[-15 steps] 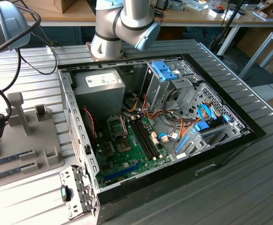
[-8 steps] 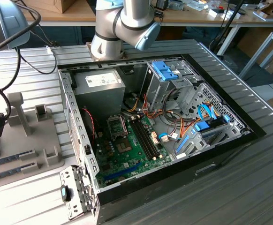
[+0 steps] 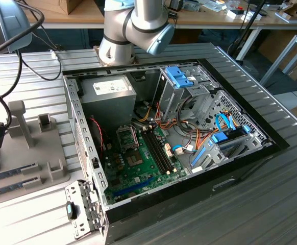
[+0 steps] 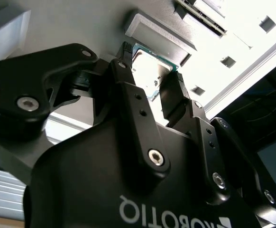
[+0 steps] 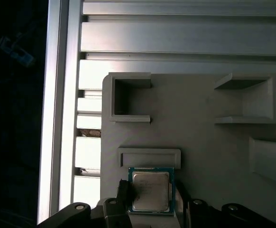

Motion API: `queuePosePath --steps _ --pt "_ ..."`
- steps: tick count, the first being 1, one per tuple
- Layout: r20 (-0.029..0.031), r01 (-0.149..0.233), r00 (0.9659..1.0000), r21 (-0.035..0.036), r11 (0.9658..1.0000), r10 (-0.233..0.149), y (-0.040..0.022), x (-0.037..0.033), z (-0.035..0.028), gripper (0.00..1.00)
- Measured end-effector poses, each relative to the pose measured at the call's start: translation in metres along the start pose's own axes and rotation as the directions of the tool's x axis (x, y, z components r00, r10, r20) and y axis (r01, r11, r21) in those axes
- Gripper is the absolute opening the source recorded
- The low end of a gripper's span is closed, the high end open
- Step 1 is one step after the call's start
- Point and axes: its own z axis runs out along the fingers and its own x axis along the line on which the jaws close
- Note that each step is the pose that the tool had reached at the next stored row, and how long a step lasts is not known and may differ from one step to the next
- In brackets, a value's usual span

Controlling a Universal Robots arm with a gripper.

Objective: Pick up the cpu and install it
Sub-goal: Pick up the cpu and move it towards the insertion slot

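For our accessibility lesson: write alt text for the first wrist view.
A silver-topped cpu with a green rim lies flat on a grey tray, the robot's black hand right at it. A ribbed metal table borders the tray.

One cpu [image 5: 151, 191], one computer case [image 3: 189, 198]

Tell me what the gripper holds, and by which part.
The gripper holds the cpu by two opposite edges.
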Motion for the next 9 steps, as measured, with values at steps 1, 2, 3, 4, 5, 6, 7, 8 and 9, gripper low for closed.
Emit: queuePosePath --steps 1,2,3,4,5,6,7,8,9 --pt "0.0000 0.000 1.0000 0.0000 1.0000 0.000 0.0000 0.0000 -0.0005 0.47" --pt "0.0002 0.000 1.0000 0.0000 1.0000 0.000 0.0000 0.0000 -0.0013 0.47" --pt "0.0002 0.000 1.0000 -0.0001 1.0000 0.000 0.0001 0.0001 -0.0020 0.47" --pt "0.0001 0.000 1.0000 0.0000 1.0000 0.000 0.0001 0.0001 -0.0028 0.47" --pt "0.0001 0.000 1.0000 -0.0001 1.0000 0.000 0.0001 0.0001 -0.0033 0.47" --pt "0.0001 0.000 1.0000 -0.0001 1.0000 0.000 0.0001 0.0002 -0.0038 0.47" --pt "0.0001 0.000 1.0000 0.0000 1.0000 0.000 0.0001 0.0002 -0.0050 0.47" --pt "0.0002 0.000 1.0000 -0.0001 1.0000 0.000 0.0002 0.0003 -0.0059 0.47" --pt "0.0001 0.000 1.0000 -0.0001 1.0000 0.000 0.0002 0.0003 -0.0064 0.47"
